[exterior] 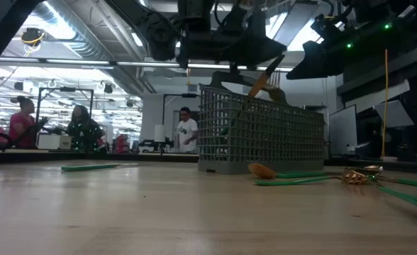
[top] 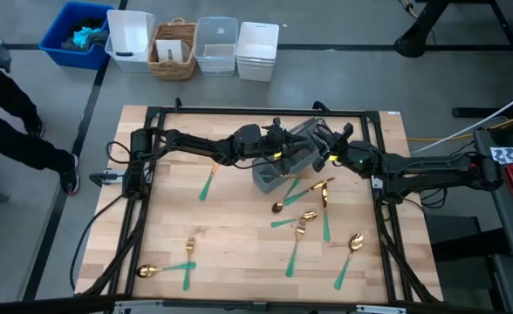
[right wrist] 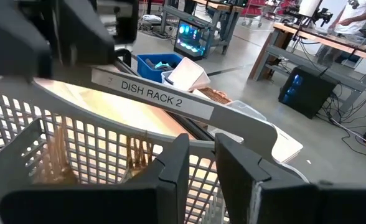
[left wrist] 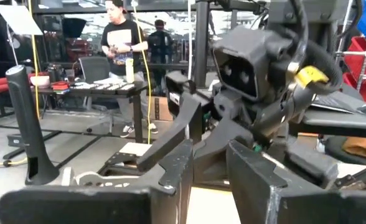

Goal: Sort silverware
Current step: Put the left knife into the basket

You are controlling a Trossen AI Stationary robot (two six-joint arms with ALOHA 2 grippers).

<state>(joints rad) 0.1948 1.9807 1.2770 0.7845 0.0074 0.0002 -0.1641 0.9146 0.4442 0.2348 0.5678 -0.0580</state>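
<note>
Both arms meet over the grey mesh caddy [top: 284, 164] at the middle of the wooden desk [top: 239, 270]. The left gripper [top: 278, 145] hangs above the caddy's middle, toward the far side, and its wrist view shows the two fingers [left wrist: 177, 171] standing a narrow gap apart with nothing between them. The right gripper [top: 324, 141] sits at the caddy's far rim; its fingers [right wrist: 173, 163] are a slim gap apart just over the handle labelled DISH RACK 2 [right wrist: 152, 94], and I cannot tell whether they pinch it.

At least two gold-headed pieces stand inside the caddy, poking above its rim. The rest of the silverware [top: 307, 218] lies loose on the desk: a cluster of spoons and forks just in front and right of the caddy, a single teal handle [top: 208, 181] to its left, and a fork [top: 188, 262] with a spoon [top: 162, 269] near the front left corner.
</note>
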